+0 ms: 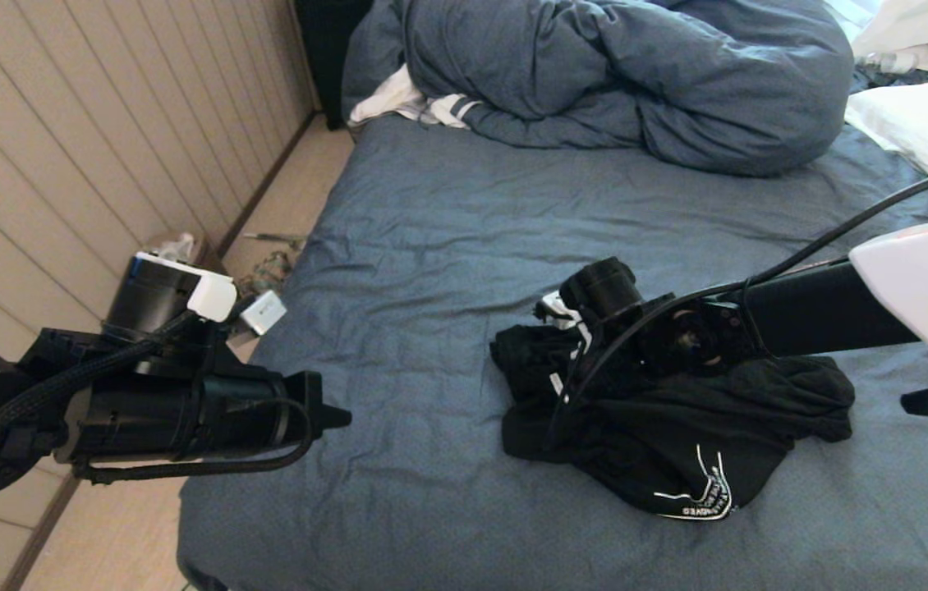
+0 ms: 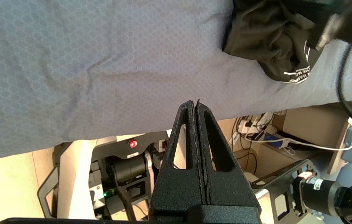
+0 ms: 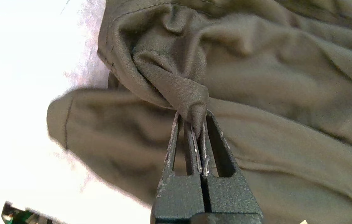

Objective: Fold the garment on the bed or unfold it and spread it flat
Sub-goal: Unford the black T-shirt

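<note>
right claw [image 3: 198,119] pinching fold of crumpled garment [image 3: 272,77]

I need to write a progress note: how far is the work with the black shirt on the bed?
Nothing looks finished: the black thin-fabric T-shirt lies crumpled on the bed's wrinkled slate-blue sheet, white lettering partly showing. In hand: the right gripper has its jaws shut on a pinched fold of the shirt. The left gripper, jaws shut and empty, is just inside the bed's near left edge. Left: spreading the shirt flat or folding it.
</note>
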You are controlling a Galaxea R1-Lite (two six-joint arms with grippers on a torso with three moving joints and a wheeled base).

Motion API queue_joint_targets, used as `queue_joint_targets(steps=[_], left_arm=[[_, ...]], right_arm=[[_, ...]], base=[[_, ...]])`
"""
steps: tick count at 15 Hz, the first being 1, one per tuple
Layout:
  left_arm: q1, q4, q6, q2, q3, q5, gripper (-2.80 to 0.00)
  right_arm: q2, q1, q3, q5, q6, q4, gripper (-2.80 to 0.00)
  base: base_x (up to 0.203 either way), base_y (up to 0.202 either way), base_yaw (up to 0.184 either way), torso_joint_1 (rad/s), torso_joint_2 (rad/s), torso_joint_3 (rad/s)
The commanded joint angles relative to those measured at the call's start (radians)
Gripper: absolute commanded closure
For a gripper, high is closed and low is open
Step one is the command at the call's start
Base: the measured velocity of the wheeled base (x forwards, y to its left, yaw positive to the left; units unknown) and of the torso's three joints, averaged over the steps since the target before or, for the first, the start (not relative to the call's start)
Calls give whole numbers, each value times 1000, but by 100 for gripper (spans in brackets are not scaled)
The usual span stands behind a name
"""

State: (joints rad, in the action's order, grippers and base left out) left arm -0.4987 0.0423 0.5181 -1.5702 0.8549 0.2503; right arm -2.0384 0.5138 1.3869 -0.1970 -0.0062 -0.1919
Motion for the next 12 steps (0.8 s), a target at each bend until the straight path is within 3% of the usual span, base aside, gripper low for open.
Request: queue_joint_targets(steps=[1, 7, 12], left_arm=[[0, 1, 3, 5, 0, 1, 0], [0, -1, 3, 20, -2, 6, 0], [-1, -1, 3, 34, 0, 7, 0]], right_arm=[[73, 3, -39, -2, 1, -1, 0], [457, 39, -291, -2, -2, -8, 0], [846, 68, -471, 0, -5, -183, 0]], base=[[0, 0, 0, 0, 0, 0], [0, 0, 0, 0, 0, 0], [0, 0, 0, 0, 0, 0]])
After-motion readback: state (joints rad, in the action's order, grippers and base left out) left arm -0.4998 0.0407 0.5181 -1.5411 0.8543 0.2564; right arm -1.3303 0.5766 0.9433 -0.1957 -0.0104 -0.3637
